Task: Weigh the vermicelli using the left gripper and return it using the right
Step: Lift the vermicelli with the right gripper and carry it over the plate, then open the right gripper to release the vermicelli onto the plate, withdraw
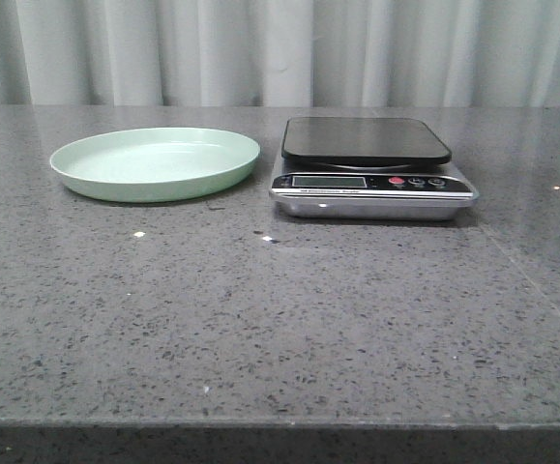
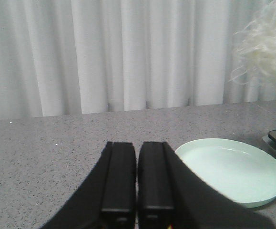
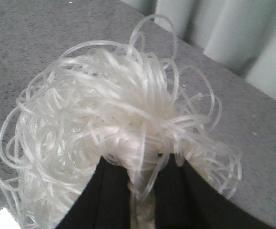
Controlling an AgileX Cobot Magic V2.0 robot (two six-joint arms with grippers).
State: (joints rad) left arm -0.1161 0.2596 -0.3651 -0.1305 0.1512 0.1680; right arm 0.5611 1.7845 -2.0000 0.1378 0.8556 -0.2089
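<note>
The vermicelli (image 3: 104, 119) is a fluffy whitish tangle held in my right gripper (image 3: 145, 162), whose black fingers are shut on it above the grey table. It also shows in the left wrist view (image 2: 266, 45), hanging in the air beyond the plate. The mint-green plate (image 1: 154, 162) sits bare at the back left of the table and shows in the left wrist view (image 2: 233, 169). The scale (image 1: 371, 169) with its black platform stands to the plate's right, nothing on it. My left gripper (image 2: 137, 145) is shut and empty, low over the table beside the plate. Neither gripper shows in the front view.
A grey speckled tabletop (image 1: 280, 319) runs to a front edge near the camera. White curtains (image 1: 280, 48) hang behind the table. A few small white specks (image 1: 139, 234) lie in front of the plate and scale.
</note>
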